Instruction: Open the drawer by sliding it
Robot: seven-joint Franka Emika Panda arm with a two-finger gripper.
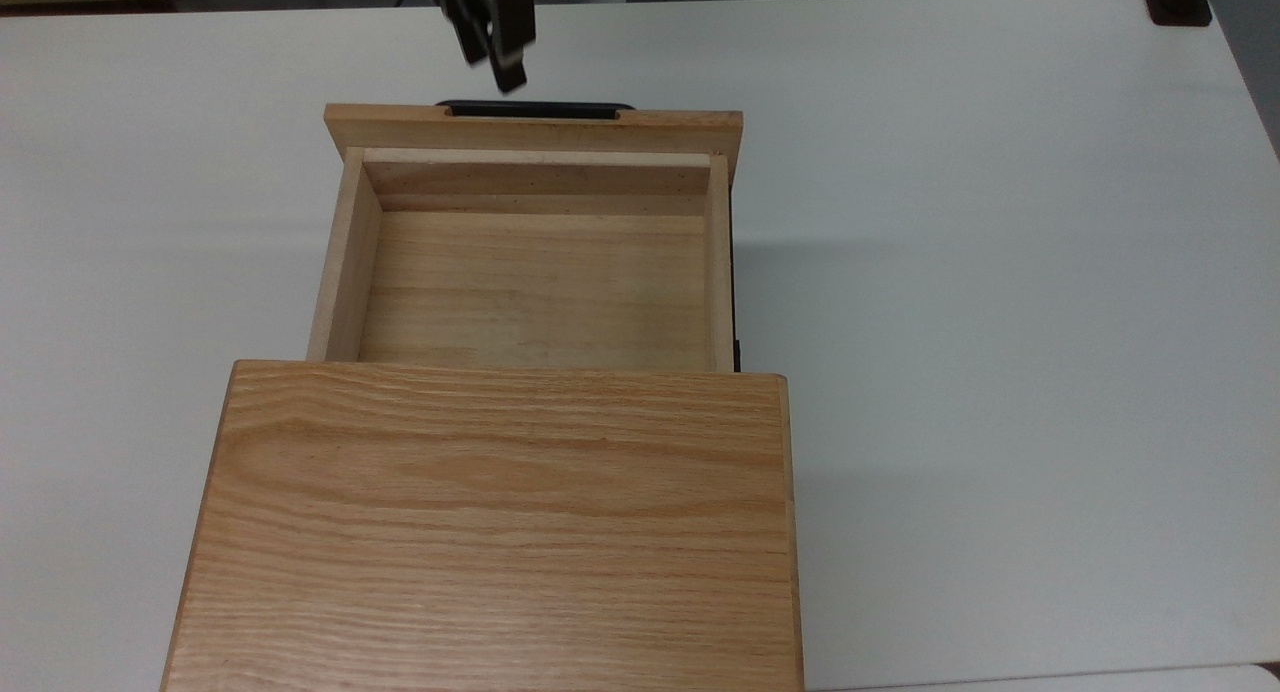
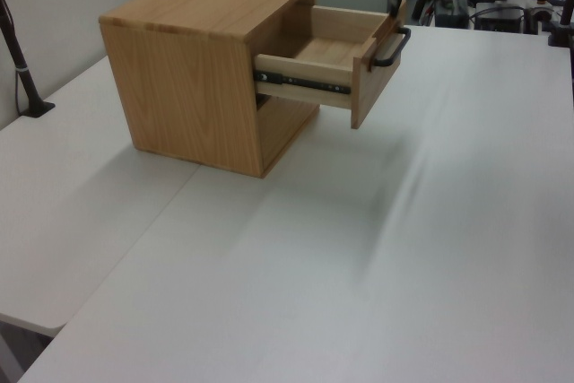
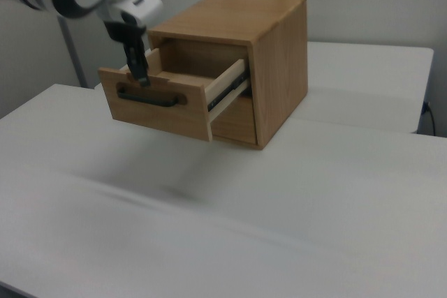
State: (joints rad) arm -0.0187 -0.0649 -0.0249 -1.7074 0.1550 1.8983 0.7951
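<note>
drawer (image 1: 535,272) open, empty | gripper (image 3: 142,75) above handle (image 3: 148,98) | finger spacing unclear

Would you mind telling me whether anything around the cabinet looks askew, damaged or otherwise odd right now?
Nothing stands out. The drawer is pulled well out of the cabinet, sits square on its slide rail and is empty. Its black handle looks intact, and the gripper hangs just above it, apart.
</note>
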